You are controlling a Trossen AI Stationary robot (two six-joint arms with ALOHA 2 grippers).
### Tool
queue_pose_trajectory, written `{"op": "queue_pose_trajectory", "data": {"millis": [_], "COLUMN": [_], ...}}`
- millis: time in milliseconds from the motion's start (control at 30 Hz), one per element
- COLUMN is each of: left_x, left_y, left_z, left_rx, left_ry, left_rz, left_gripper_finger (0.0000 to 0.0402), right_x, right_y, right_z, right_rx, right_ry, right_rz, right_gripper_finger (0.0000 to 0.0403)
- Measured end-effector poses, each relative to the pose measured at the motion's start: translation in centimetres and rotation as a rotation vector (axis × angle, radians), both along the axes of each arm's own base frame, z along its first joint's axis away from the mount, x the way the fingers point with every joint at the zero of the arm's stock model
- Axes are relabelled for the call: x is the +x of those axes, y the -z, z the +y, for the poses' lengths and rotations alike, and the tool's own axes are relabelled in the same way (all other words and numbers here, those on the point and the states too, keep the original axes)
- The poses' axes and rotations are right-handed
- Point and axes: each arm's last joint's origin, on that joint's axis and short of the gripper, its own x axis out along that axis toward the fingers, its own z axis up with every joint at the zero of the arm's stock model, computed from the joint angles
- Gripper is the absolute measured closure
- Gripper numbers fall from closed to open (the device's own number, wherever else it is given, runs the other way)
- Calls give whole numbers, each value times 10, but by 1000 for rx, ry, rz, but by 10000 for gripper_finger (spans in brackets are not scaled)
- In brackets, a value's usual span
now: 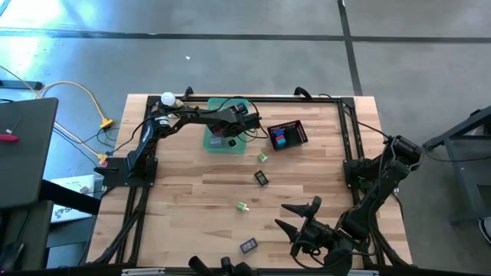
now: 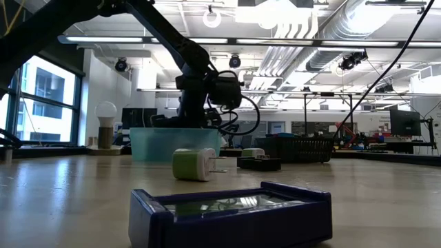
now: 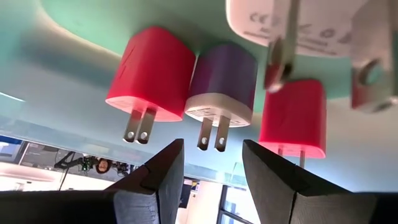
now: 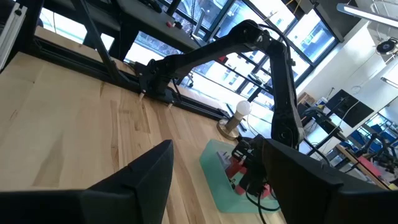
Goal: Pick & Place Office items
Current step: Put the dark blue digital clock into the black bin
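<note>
1. Nearest the low camera lies a dark blue boxy piece (image 2: 231, 213), flat on the table (image 1: 192, 192) at its front edge; a green-and-white plug adapter (image 2: 193, 164) rests on its side just behind.
2. Two more small pieces (image 1: 261, 178) lie loose mid-table, apparently awaiting pickup.
3. Over the translucent green tray (image 1: 238, 149) hangs the left gripper (image 3: 211, 180), its fingers parted and holding nothing, pointed at the prongs of a lavender adapter (image 3: 224, 84) flanked by two pink adapters (image 3: 152, 71); likely it is working inside the tray.
4. Beside the tray, the black mesh basket (image 1: 296, 127) already holds red and blue pieces.
5. At the front, the right gripper (image 1: 301, 218) waits, fingers spread and empty.
</note>
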Motion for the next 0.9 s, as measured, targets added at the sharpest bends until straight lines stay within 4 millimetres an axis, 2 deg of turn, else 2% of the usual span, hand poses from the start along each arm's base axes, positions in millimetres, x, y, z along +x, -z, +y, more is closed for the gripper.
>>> {"op": "queue_pose_trajectory", "data": {"millis": [333,467,600,767,900], "left_x": [1,2,4,5,0], "left_y": [0,-3,-9,-31,-61], "left_z": [0,-4,-11,-23,-31], "left_rx": [7,117,139,123,184], "left_ry": [-2,-34,-14,39,41], "left_rz": [-11,-22,-23,-46,-108], "left_gripper_finger": [244,244,244,244,244], "right_x": [0,0,0,0,0], "right_y": [0,0,0,1,1], "right_z": [0,0,0,0,0], "right_rx": [-1,0,-2,-5,1], "right_ry": [-1,-4,-7,-9,-21], "right_rz": [1,3,6,11,15], "right_gripper_finger": [168,168,168,168,168]}}
